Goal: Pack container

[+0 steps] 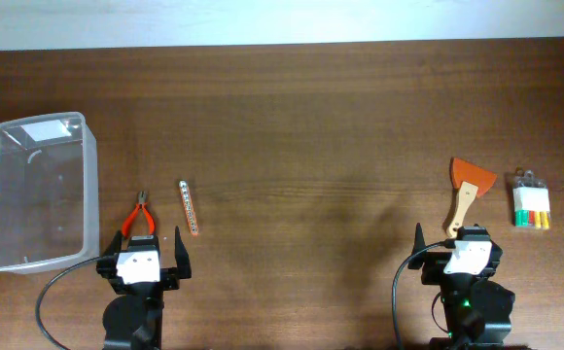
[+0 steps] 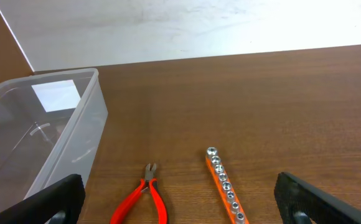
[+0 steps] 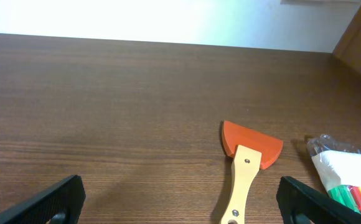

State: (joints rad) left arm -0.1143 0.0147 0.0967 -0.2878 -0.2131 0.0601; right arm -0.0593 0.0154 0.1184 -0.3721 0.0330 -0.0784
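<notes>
The clear plastic container (image 1: 41, 192) stands empty at the table's left; it also shows in the left wrist view (image 2: 37, 134). Red-handled pliers (image 1: 141, 215) (image 2: 144, 198) and an orange socket rail (image 1: 189, 207) (image 2: 225, 185) lie just right of it. My left gripper (image 1: 142, 255) (image 2: 180, 208) is open and empty, just in front of the pliers and rail. An orange scraper with a wooden handle (image 1: 467, 193) (image 3: 247, 158) and a pack of coloured markers (image 1: 531, 204) (image 3: 345, 177) lie at the right. My right gripper (image 1: 465, 249) (image 3: 180, 208) is open and empty in front of the scraper's handle.
The dark wooden table (image 1: 311, 126) runs back to a white wall (image 1: 282, 19). The container has a white label on its far end (image 1: 49, 128). Black cables loop beside both arm bases at the front edge.
</notes>
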